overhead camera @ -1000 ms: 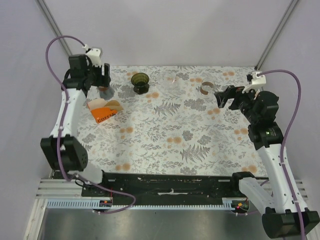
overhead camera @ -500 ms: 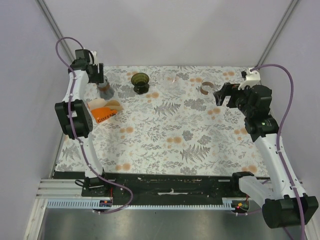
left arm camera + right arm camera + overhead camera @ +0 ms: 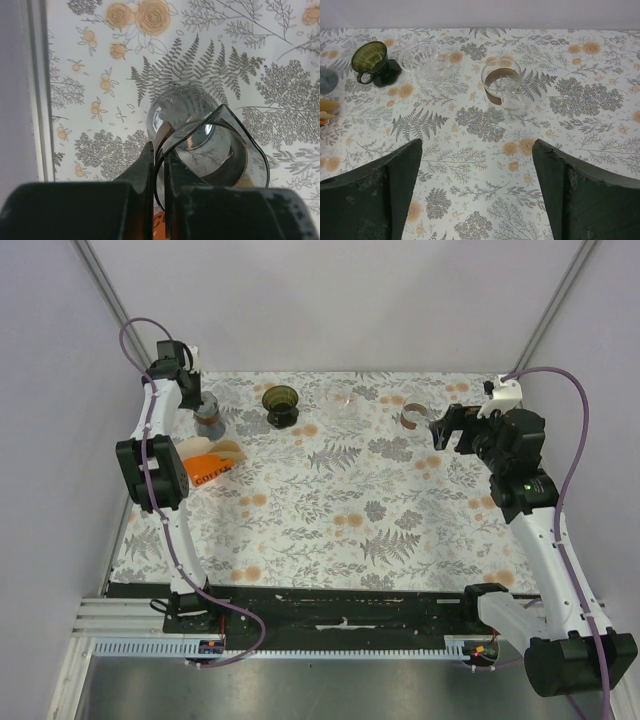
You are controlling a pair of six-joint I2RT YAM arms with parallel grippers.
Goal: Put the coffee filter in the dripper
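A: Top view?
B: Beige paper coffee filter touches orange packet, apart from dark green ribbed dripper.
A: Left wrist?
B: Left gripper pinches smoky glass cup by its rim.
A: Right wrist?
B: Right gripper spread wide, empty.

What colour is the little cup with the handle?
The cup is dark green, clearest in the right wrist view.

Tinted glass, banded glass
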